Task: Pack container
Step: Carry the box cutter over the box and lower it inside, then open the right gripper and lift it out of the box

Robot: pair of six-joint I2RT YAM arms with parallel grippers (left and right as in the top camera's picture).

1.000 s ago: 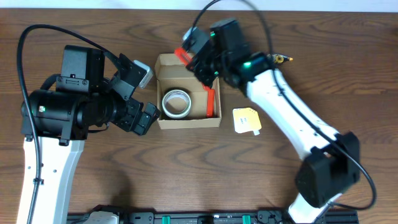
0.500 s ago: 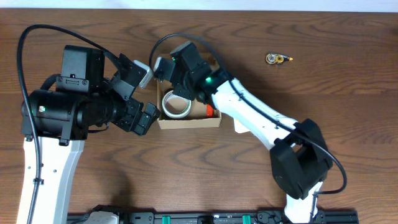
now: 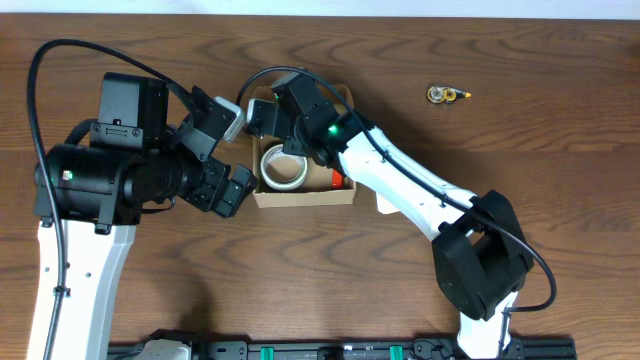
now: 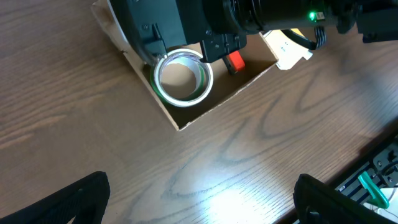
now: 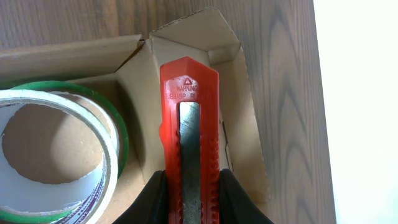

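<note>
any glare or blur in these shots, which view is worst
Left wrist is worst: a bright glare patch on the table, and the left gripper shows only as dark, soft blobs in the bottom corners. Right wrist: the strip past the table edge is blown out white, but the red box cutter is sharp. Overhead: even light, no visible blur.

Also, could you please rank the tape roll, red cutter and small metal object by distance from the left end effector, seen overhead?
1. Tape roll, left side of the container.
2. Red cutter, container's right side.
3. Small metal object, far right tabletop.
</note>
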